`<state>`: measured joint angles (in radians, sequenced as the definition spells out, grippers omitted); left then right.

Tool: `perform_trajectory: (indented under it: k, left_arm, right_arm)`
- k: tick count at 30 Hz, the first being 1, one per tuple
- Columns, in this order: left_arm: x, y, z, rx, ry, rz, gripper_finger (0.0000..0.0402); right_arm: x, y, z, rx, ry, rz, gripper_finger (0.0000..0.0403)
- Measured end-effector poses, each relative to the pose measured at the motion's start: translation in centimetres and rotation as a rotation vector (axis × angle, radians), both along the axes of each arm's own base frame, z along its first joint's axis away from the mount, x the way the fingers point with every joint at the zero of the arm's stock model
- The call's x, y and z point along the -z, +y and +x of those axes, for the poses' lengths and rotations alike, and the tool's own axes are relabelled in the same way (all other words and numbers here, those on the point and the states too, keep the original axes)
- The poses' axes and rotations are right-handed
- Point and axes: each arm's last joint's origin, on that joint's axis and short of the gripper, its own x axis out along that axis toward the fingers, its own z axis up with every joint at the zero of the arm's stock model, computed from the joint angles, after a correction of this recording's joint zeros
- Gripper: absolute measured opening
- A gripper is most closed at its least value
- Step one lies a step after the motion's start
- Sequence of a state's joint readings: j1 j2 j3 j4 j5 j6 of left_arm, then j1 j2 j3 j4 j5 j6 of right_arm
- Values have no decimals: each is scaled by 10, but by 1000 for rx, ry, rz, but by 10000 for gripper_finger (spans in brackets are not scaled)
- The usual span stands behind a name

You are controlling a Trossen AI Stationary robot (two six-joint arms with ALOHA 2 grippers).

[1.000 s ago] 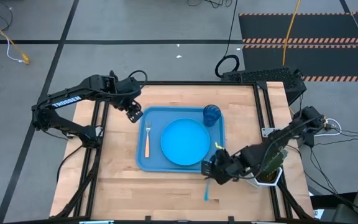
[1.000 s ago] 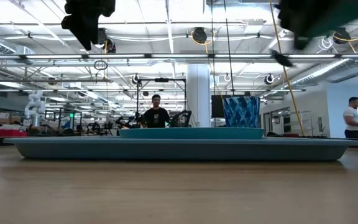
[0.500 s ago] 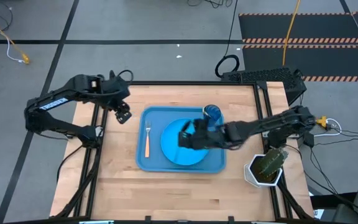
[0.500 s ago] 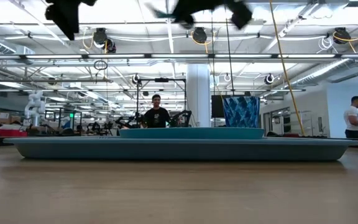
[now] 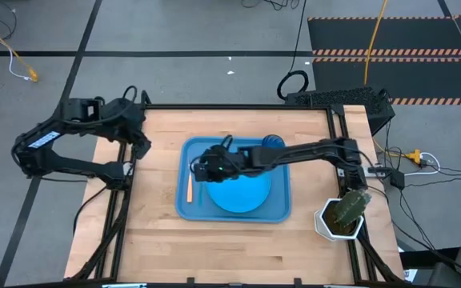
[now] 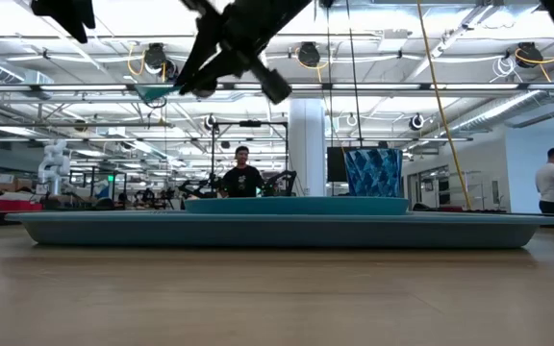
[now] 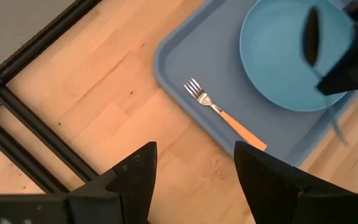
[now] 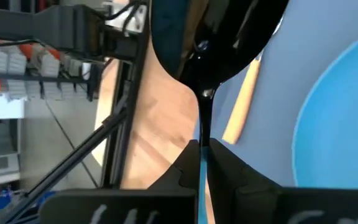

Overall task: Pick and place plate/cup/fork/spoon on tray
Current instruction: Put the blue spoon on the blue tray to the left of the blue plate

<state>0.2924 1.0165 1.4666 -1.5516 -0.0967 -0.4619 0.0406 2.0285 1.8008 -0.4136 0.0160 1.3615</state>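
The right end effector [image 5: 206, 168] is clamped on the spoon [image 8: 211, 37] above the tray [image 5: 282, 210], between fork [image 5: 189, 189] and plate [image 5: 242, 190]. The left end effector [image 7: 191, 180], fingers apart, waits at the surface's edge.

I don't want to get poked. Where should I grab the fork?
Take the fork by its orange handle, probably from straight above: it lies flat on the tray beside the plate, handle clear on both sides. The right tool, holding the spoon, hangs above the tray nearby.
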Motion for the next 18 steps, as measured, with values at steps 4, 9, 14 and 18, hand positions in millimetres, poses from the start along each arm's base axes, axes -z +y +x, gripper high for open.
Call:
perform_trajectory:
  k: [4, 9, 14, 18]
  left_arm:
    - [0, -1, -1, -18, -18, -42, 216]
    - [0, -5, 0, -54, -41, -113, 216]
    - [0, -11, 0, -142, -52, -176, 216]
    - [0, -17, 1, -181, -64, -224, 216]
  right_arm:
    - [15, -11, 11, -48, 33, 0, 0]
    - [37, -20, 18, -138, 77, 14, 0]
    - [54, -29, 20, -181, 122, 15, 0]
    - [64, -34, 23, -177, 130, 24, 0]
